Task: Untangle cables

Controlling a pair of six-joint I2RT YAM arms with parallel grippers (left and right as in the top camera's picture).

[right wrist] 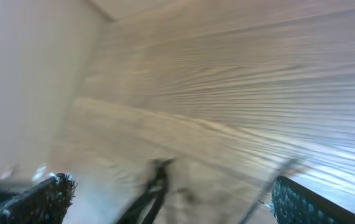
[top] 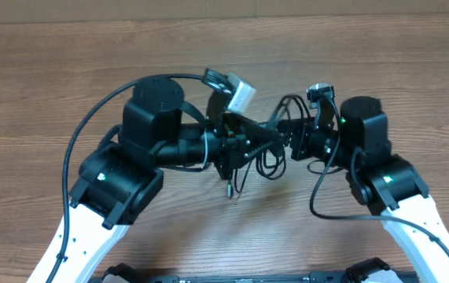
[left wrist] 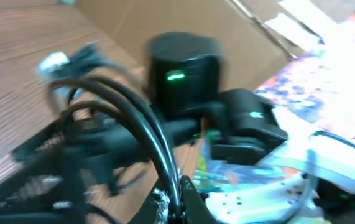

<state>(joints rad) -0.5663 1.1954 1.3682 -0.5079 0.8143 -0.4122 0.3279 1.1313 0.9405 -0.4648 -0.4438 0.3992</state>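
Note:
The cables (top: 267, 161) are thin black cords lifted off the wooden table between my two arms. Loops hang down, and a plug end (top: 230, 189) dangles lower left. My left gripper (top: 274, 135) reaches in from the left. In the left wrist view it (left wrist: 176, 200) is shut on a black cable (left wrist: 145, 127) that arches up out of the jaws. My right gripper (top: 288, 145) comes in from the right. In the blurred right wrist view its fingers (right wrist: 171, 186) are spread wide, with a black cord (right wrist: 154, 191) between them, not clamped.
The wooden table (top: 67, 71) spreads on all sides. The thick black arm wires (top: 79, 137) (top: 318, 192) arc on the left and loop by the right arm. The left wrist camera housing (top: 238, 93) sits above the cables.

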